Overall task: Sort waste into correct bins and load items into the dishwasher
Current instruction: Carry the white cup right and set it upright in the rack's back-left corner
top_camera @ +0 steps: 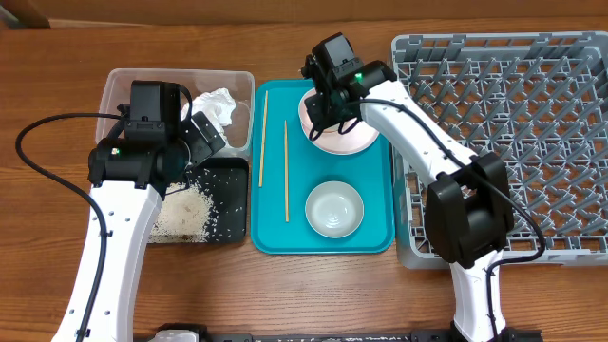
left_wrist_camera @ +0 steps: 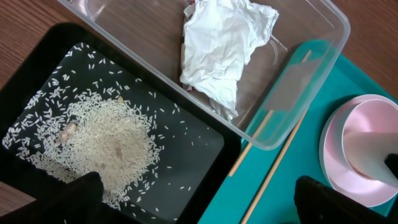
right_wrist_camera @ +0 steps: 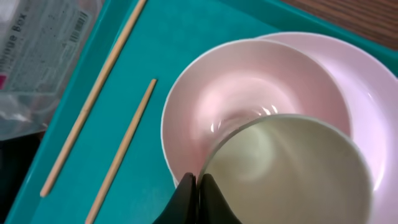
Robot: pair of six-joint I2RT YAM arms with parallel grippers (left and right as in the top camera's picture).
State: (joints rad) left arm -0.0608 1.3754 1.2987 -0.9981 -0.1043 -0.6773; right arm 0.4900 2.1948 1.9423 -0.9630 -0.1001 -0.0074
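Cup [right_wrist_camera: 292,168] clamped by its rim in right tool [right_wrist_camera: 198,185], nested in pink bowl [right_wrist_camera: 249,87] on plate [right_wrist_camera: 367,81], 12 o'clock end of teal tray [top_camera: 380,237]. Lift straight up, keep level, clear bowl before swinging to rack [top_camera: 532,114] at 3 o'clock. Left tool [left_wrist_camera: 199,204] spread wide above rice [left_wrist_camera: 112,137].

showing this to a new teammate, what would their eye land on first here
Probably the heap of white rice spread in the black tray on the left arm's side, with a crumpled tissue in the clear tub next to it. Next, the right end effector pinching the rim of a small white cup at the pink bowl on the teal tray, beside the big grey rack.
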